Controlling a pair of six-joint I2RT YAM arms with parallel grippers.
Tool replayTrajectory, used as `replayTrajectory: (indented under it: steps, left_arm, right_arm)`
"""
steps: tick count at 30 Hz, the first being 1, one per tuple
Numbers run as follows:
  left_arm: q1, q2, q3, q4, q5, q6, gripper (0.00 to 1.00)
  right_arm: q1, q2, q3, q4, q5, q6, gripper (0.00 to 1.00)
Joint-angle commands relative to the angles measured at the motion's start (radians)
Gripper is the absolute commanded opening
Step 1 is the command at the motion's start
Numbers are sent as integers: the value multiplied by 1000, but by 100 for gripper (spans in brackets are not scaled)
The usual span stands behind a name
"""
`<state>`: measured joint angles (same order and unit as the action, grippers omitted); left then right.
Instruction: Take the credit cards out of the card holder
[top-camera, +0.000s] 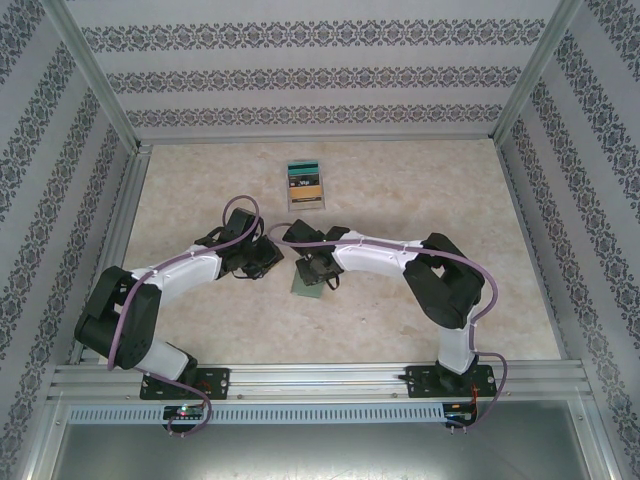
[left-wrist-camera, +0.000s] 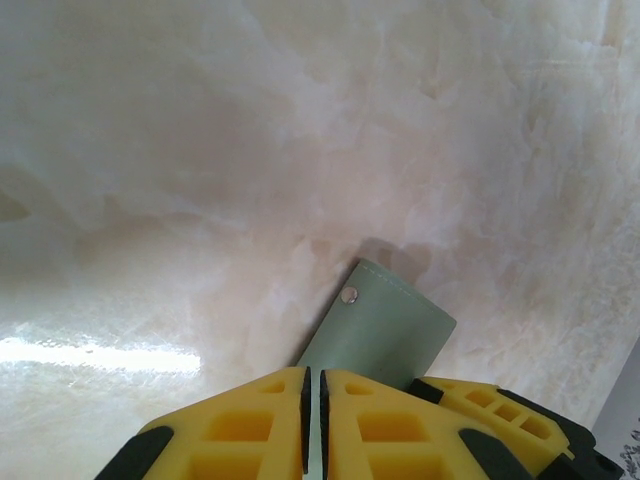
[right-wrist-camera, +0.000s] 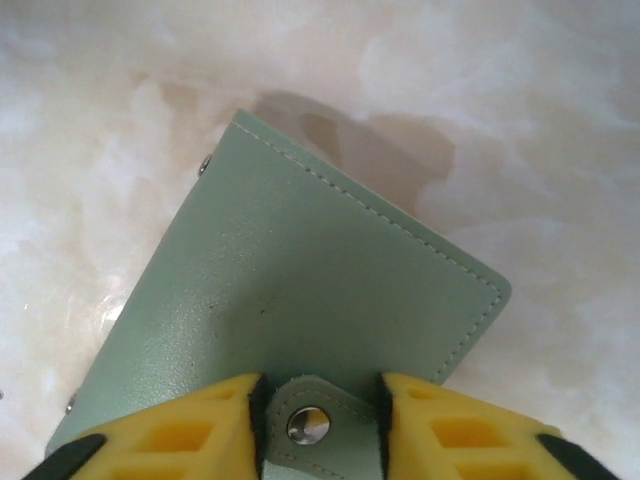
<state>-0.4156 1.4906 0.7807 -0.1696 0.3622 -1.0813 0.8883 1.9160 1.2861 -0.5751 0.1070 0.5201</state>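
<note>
Marble tabletop (top-camera: 190, 200), patterned wallpaper walls (top-camera: 330, 80)

Soft, even light falls from above. The counter (left-wrist-camera: 100, 355) carries a white glare streak, and the card holder (right-wrist-camera: 300, 280) throws a faint shadow.

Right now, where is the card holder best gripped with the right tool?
Grip the snap tab on the card holder's edge nearest the right tool, coming from that side: the holder is thin and broad, while the tab sticks out, narrow enough to fit between the fingers.
</note>
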Motion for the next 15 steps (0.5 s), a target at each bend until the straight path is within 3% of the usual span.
replayTrajectory:
  steps: [1,4,15]
  left_arm:
    - [7,6,-11,16,25,11,14]
    - [5,21,-11,48,53,12,14]
    - [-76,158,28,171,140,-18,8]
  right_arm:
    - [12,12,-3,-19,21,-1,18]
    - [11,-3,-17,-2,16,-2,0]
    - [12,-84,-53,89,-33,-20,0]
